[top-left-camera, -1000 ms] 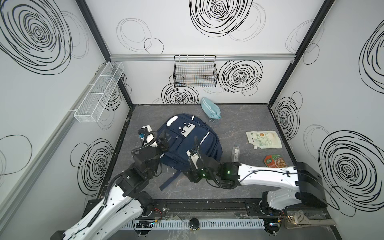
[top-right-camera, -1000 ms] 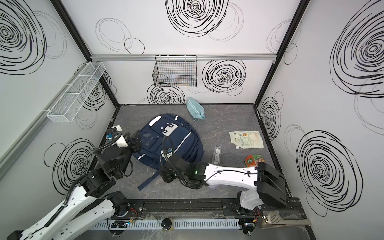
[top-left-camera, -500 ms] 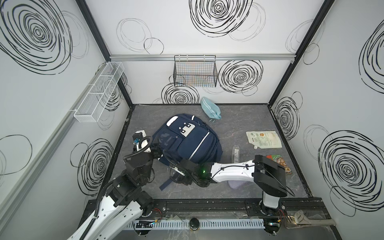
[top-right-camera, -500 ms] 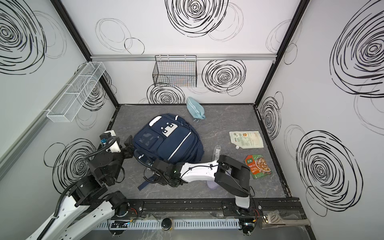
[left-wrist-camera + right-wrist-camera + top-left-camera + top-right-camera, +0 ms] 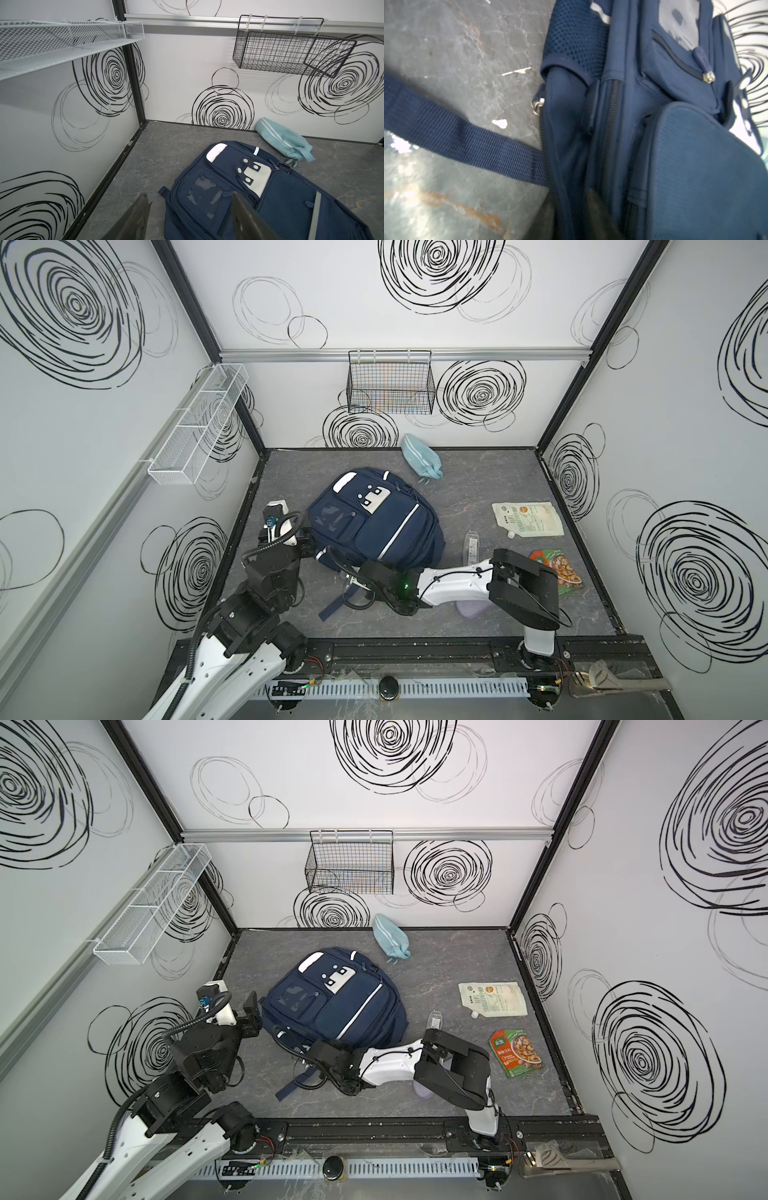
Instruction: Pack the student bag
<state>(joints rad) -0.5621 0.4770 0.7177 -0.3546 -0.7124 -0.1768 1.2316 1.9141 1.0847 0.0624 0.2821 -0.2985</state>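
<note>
The student bag (image 5: 374, 526) (image 5: 332, 1006), a navy backpack, lies front side up on the grey floor in both top views. My left gripper (image 5: 306, 540) (image 5: 190, 196) hovers at the bag's left side. It is open, with the clear front pocket showing between its fingers (image 5: 143, 207). My right gripper (image 5: 348, 576) (image 5: 571, 218) is low at the bag's near edge, beside a loose strap (image 5: 456, 135). Its dim, blurred fingertips (image 5: 596, 214) pinch a fold of the bag's side fabric next to a zipper.
A light blue pouch (image 5: 420, 457) lies by the back wall. To the right of the bag lie a clear tube (image 5: 471, 549), a white spouted pouch (image 5: 527, 519) and a red-green snack packet (image 5: 559, 570). A black wire basket (image 5: 390, 385) and a white mesh shelf (image 5: 199, 423) hang on the walls.
My right arm swung left along the bag's near edge and folded at the elbow. Its jaws then closed on the bag's side. The left gripper shifted slightly and stays open.
</note>
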